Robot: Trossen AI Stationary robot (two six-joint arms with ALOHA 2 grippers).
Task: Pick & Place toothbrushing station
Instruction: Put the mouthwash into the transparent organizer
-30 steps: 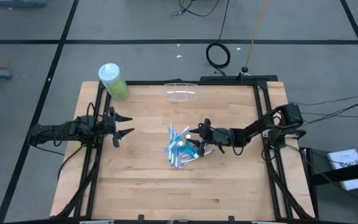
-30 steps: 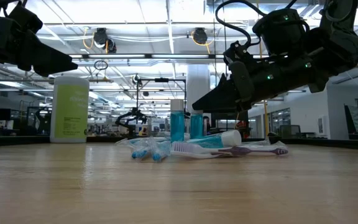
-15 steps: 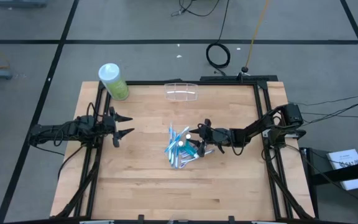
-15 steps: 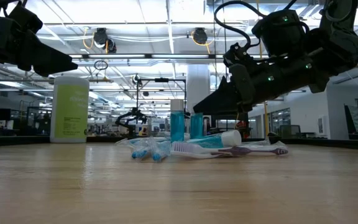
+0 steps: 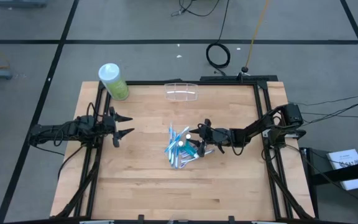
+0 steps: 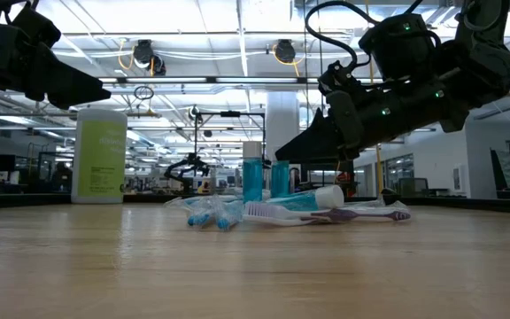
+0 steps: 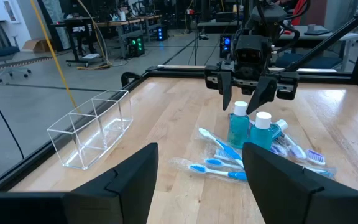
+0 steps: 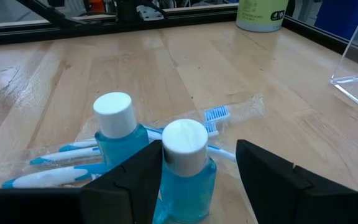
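Note:
The toothbrushing station's loose things lie in a heap (image 5: 180, 148) at mid-table. Thin blue, white and purple toothbrushes (image 6: 326, 213) lie flat. Two small blue bottles with white caps (image 8: 118, 134) (image 8: 186, 163) stand upright among them. A clear plastic container (image 5: 182, 92) stands at the far edge. My right gripper (image 5: 196, 135) is open and level at the heap's right side, its fingers (image 8: 272, 177) either side of the nearer bottle. My left gripper (image 5: 127, 125) waits open above the table's left side. My right gripper comes level from the table's right, and the nearer blue bottle's cap (image 8: 184, 140) stands between its open fingers. The bottle is upright on the table. Whether a finger touches it, I cannot tell.
A light-green bottle with a white cap (image 5: 112, 81) stands at the far left corner. Bare wood lies along the near half of the table (image 5: 179, 193). A black frame rail (image 5: 263, 124) runs along the table's edges.

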